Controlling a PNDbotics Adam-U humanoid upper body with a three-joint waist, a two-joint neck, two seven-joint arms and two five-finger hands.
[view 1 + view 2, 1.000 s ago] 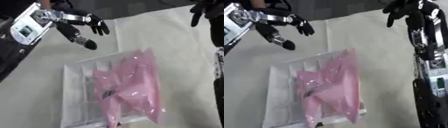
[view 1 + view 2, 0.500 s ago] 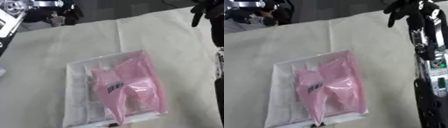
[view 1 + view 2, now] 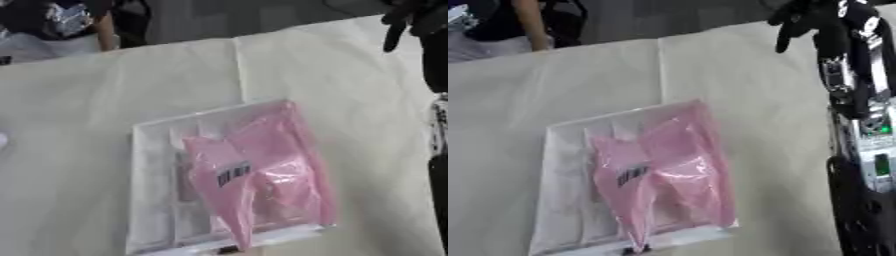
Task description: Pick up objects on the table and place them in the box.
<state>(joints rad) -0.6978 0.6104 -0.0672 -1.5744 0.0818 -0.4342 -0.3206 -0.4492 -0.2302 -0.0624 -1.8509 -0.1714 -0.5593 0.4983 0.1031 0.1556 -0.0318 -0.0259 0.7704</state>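
A clear plastic box (image 3: 154, 200) with dividers sits on the cream tablecloth, in the lower middle of both views. A pink plastic bag (image 3: 262, 170) with a small barcode label (image 3: 233, 174) lies inside it, filling the box's right half and reaching its near rim. My right hand (image 3: 800, 18) hangs at the top right, well beyond the box and apart from it, its black fingers relaxed and pointing down with nothing in them. The right forearm (image 3: 866, 125) runs down the right edge. My left hand does not show in either view.
Cream cloth (image 3: 79, 90) covers the table, with a fold line (image 3: 238, 65) running from the far edge towards the box. A small white shape (image 3: 3, 140) shows at the left edge. Bare cloth lies to the left of and beyond the box.
My left hand has withdrawn up and to the left, out of view. The pink bag stays in the box. The right hand has barely moved.
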